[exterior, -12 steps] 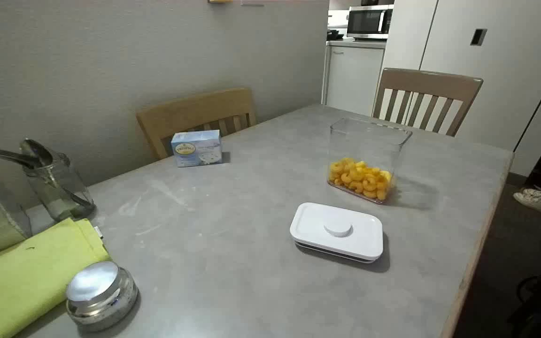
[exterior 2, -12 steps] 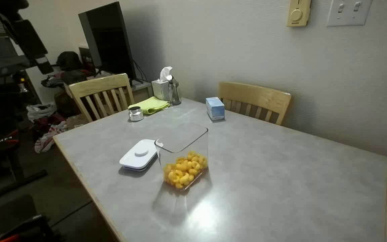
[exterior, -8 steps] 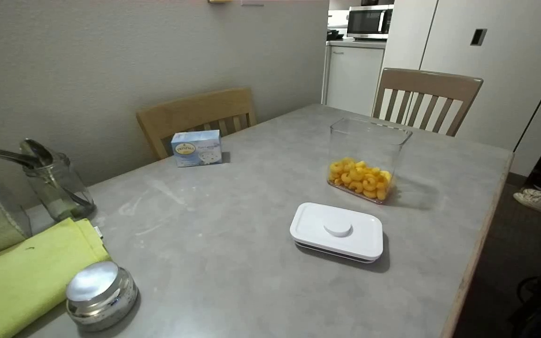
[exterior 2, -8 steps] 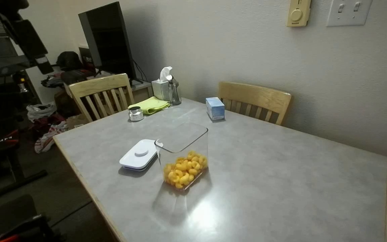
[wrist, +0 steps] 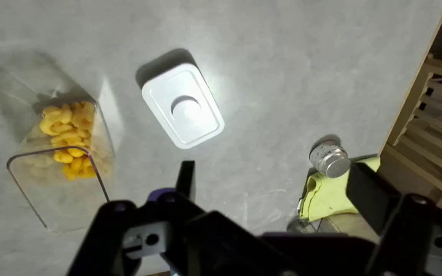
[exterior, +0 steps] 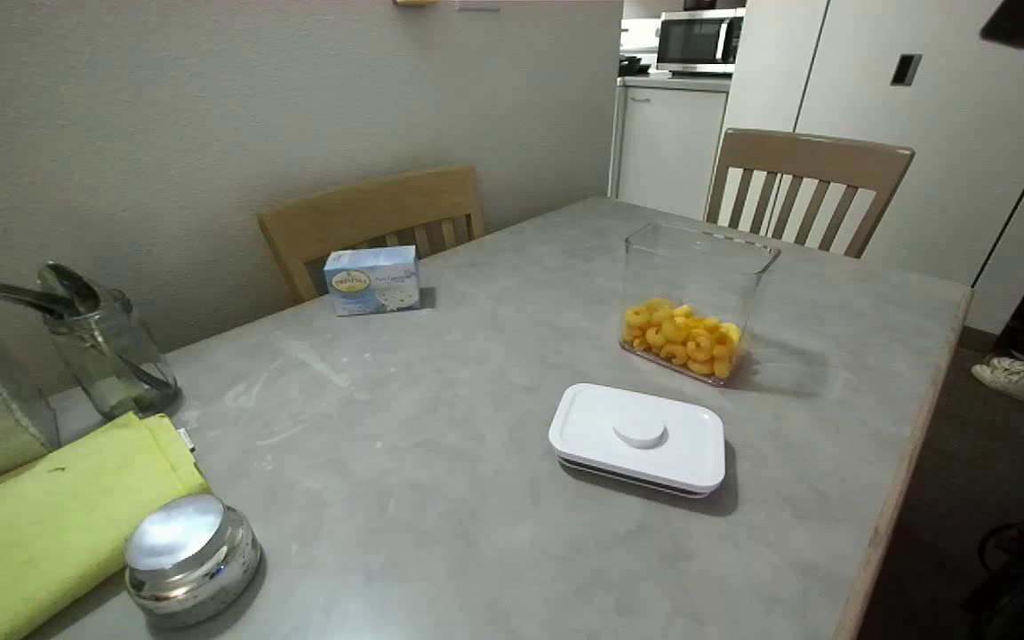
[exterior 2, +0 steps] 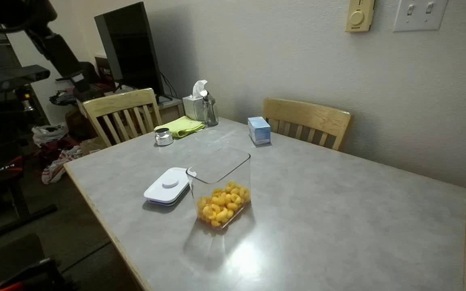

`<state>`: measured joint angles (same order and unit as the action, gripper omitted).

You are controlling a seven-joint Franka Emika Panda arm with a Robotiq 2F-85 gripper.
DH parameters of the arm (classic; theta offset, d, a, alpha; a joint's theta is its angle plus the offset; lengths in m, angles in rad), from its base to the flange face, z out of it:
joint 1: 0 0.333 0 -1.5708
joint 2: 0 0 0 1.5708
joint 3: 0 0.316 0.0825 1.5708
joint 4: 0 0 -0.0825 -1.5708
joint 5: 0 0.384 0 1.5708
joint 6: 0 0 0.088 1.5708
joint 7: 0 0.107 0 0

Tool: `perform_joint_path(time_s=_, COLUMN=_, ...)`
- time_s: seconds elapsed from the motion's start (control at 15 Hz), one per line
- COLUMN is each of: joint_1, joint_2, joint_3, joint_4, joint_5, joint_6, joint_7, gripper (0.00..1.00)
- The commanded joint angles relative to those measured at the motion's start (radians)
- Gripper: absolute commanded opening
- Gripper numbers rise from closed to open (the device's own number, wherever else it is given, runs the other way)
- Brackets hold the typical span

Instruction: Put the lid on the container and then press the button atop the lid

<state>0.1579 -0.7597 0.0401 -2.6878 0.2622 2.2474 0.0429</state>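
The lid [exterior: 641, 461] lies flat on the table [exterior: 459, 533], nearer the edge opposite the wall [exterior 2: 297, 52] than the wall-side edge. Its button [exterior: 639, 427] faces up; this presumably puts the sealing face down, so that the lid can be carried across without being turned over.

The container [exterior: 694, 274] stands upright just beside the lid, not touching it, with its mouth uncovered. The food pieces [exterior: 683, 338] occupy only the lower part, which should leave room for the lid to seat. Both parts are probably set close together to keep the transfer short.

The gripper [wrist: 272, 178] hangs higher than the table and lid, its jaws wide apart, holding nothing. In the wrist view, the lid lies ahead of it, not between the jaws, and slants to them. The wide setting suits an approach; some wrist rotation may be required to square the grip.

In an exterior view, a metal jar [exterior 2: 164, 137] and a yellow cloth [exterior 2: 182, 126] rest near the table's far edge; a blue box [exterior 2: 259, 131] stands by the wall-side edge. These positions appear to keep them off the transfer path.

Judged status: approach to the lid; placing and pressing not yet done. Do not press the button before the lid is seated.
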Motion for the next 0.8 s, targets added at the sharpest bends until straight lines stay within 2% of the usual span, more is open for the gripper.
perform_joint_path(time_s=0.0, joint_1=0.027, joint_2=0.105, joint_3=-0.023, joint_4=-0.023, joint_5=0.053, joint_6=0.201, joint_7=-0.065, gripper=1.0)
perform_joint_path(time_s=0.2, joint_1=0.071, joint_2=0.211, joint_3=-0.051, joint_4=-0.021, joint_5=0.08, joint_6=0.355, joint_7=-0.133, gripper=1.0)
perform_joint_path(time_s=0.4, joint_1=0.135, joint_2=0.324, joint_3=-0.096, joint_4=0.007, joint_5=0.116, joint_6=0.445, joint_7=-0.217, gripper=1.0)
perform_joint_path(time_s=0.53, joint_1=0.17, joint_2=0.388, joint_3=-0.124, joint_4=0.031, joint_5=0.131, joint_6=0.466, joint_7=-0.272, gripper=1.0)
perform_joint_path(time_s=0.73, joint_1=0.185, joint_2=0.475, joint_3=-0.148, joint_4=0.084, joint_5=0.137, joint_6=0.443, joint_7=-0.355, gripper=1.0)
